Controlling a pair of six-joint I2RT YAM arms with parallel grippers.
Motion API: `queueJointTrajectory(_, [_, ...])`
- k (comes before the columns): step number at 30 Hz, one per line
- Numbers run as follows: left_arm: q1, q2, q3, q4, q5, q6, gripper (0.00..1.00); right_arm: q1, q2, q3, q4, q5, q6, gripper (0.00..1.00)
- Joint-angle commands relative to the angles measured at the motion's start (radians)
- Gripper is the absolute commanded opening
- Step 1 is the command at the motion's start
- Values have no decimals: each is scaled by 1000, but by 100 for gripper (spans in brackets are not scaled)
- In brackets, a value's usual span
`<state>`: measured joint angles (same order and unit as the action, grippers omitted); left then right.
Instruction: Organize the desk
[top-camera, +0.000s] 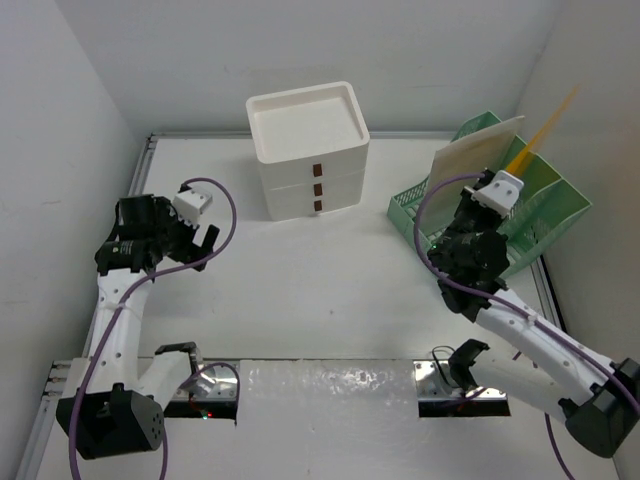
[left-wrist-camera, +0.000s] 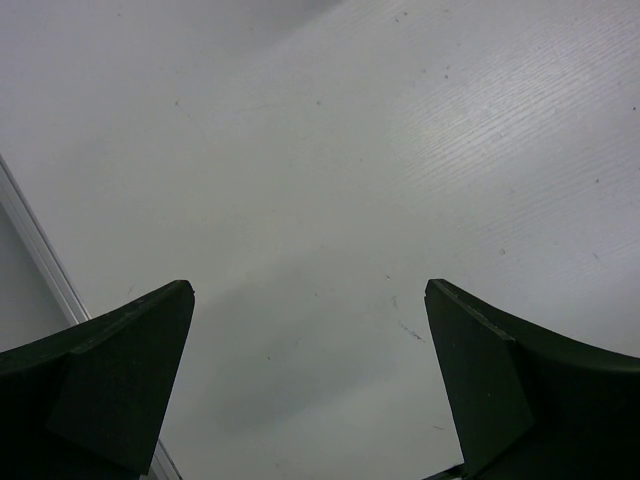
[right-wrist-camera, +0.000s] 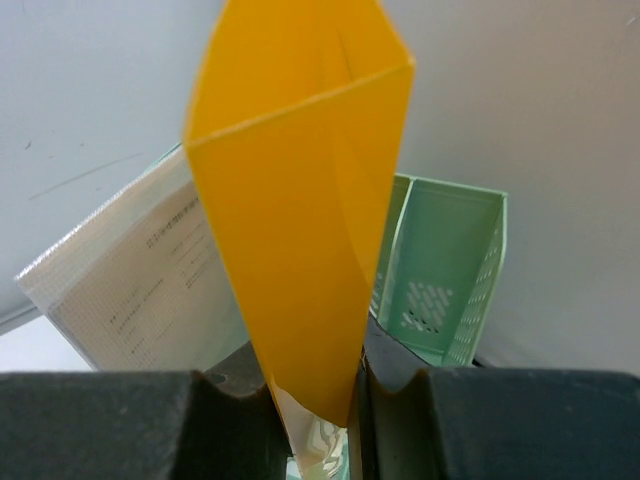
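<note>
The tabletop (top-camera: 300, 300) is being spanned by both arms, with the drawer unit (top-camera: 308, 150) being carried at its far middle and the green rack (top-camera: 560, 205) at its far right, close to the rail and the wall. That rack looks light, so it could be shoved toward the edge if it is pressed sideways. A pale sleeve (top-camera: 475, 160) is being propped at the rack's left side, leaning outward, where it could be snagged and dragged along. The orange folder (right-wrist-camera: 300, 200) is being pinched only at its lower end by the right gripper (right-wrist-camera: 315, 400), which is narrowed onto it, above the rack. The folder is being bowed open, so it may be twisted in the grip, let slip, or caught on a divider while being lowered. The left gripper (left-wrist-camera: 310, 340) is being held wide and empty over bare tabletop, well apart, so no steadying is being offered.
</note>
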<state>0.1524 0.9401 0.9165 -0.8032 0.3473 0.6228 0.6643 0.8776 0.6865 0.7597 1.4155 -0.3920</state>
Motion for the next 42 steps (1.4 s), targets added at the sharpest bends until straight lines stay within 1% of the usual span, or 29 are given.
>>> queueJointTrajectory(1, [10,-34,19,42,-2,12,100,-6,44,-36,326,-9,-99,0])
queueJointTrajectory(3, [9,-41,15,41,-5,15,100,-17,84,-59,421,-6,-126,0])
queueJointTrajectory(4, [10,-41,16,38,-8,17,100,-23,96,-67,503,-3,-145,0])
queueJointTrajectory(6, [10,-44,15,38,-16,18,100,-32,130,-94,600,16,-217,0])
queueJointTrajectory(7, [10,-44,13,38,-16,18,100,-38,138,-105,701,25,-240,0])
queueJointTrajectory(9, [10,-46,12,42,-16,17,100,-43,156,-136,766,49,-277,0])
queueJointTrajectory(12, [10,-35,10,50,-13,12,100,-51,205,-150,782,86,-266,0])
queueJointTrajectory(13, [10,-34,12,52,-13,12,100,-52,245,-153,823,95,-266,0])
queueJointTrajectory(15, [9,-21,10,52,-17,12,100,-58,288,-163,919,140,-321,0])
queueJointTrajectory(16, [10,-20,9,50,-18,12,100,-64,313,-160,925,151,-318,0])
queueJointTrajectory(19, [10,-26,-5,55,-19,15,100,-92,328,-197,922,186,-208,0])
queueJointTrajectory(21, [10,-30,-8,58,-22,15,100,-114,345,-199,922,194,-182,0])
queueJointTrajectory(25, [10,-24,-8,59,-30,15,100,-124,391,-116,925,198,-211,0])
queueJointTrajectory(29, [10,-18,-7,64,-30,12,100,-117,373,-39,920,188,-234,0])
queueJointTrajectory(31, [10,-12,-8,67,-28,9,100,-114,362,-16,891,181,-222,0])
queueJointTrajectory(37, [9,8,-8,76,-22,2,100,-112,366,-36,866,188,-151,0])
queueJointTrajectory(42, [10,5,-11,68,-25,9,100,-115,396,-47,888,188,-137,0])
